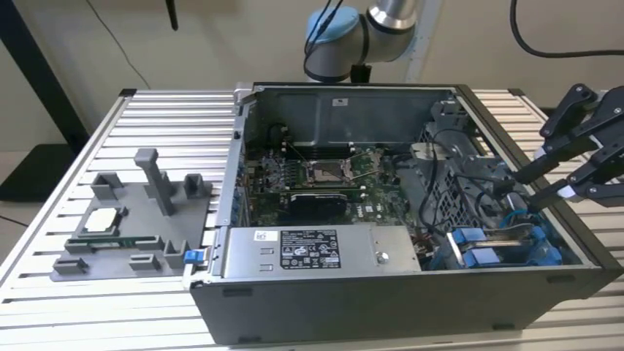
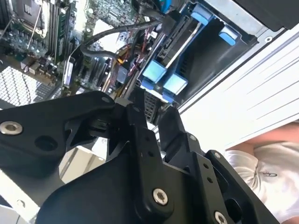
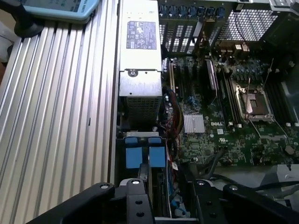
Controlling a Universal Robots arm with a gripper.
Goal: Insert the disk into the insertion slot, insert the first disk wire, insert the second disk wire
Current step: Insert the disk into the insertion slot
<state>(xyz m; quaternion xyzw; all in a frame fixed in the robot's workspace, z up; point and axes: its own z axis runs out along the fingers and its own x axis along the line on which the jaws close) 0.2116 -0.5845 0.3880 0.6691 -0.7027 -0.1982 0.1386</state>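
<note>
Exterior view puts your gripper [image 1: 539, 186] at the exterior view's right, over the open computer case [image 1: 390, 307], which stands on the ribbed counter [image 1: 166, 131]. It is angled down toward the corner of the case with the blue pieces.

– And the fingers [image 3: 138, 200], how do they stand for you?

– Parted. In the first wrist view you can look straight through the gap to the drive bay beneath, and nothing is between them. The second wrist view also shows a gap between the two black tips.

– Where is your disk?

– In the second wrist view the disk [image 2: 177, 44] looks seated edge-on in the insertion slot [image 1: 492, 248], with its blue frame around it. Two blue tabs [image 3: 132, 157] face you at the near end, just beyond your fingertips.

– What is around the slot?

– The grey power-supply box [image 1: 312, 248] is just beside it along the case's near wall. The motherboard [image 1: 322, 172] lies further in.

– Any wires near you?

– Black cables [image 2: 107, 33] loop over the board close to the bay. You cannot tell from these views whether any of them is plugged into the disk.

– Anything outside the case?

– A grey tray [image 1: 127, 219] lies on the counter at the exterior view's left, well apart from your gripper. Part of a person in a white top [image 2: 266, 163] shows in the second wrist view.
</note>
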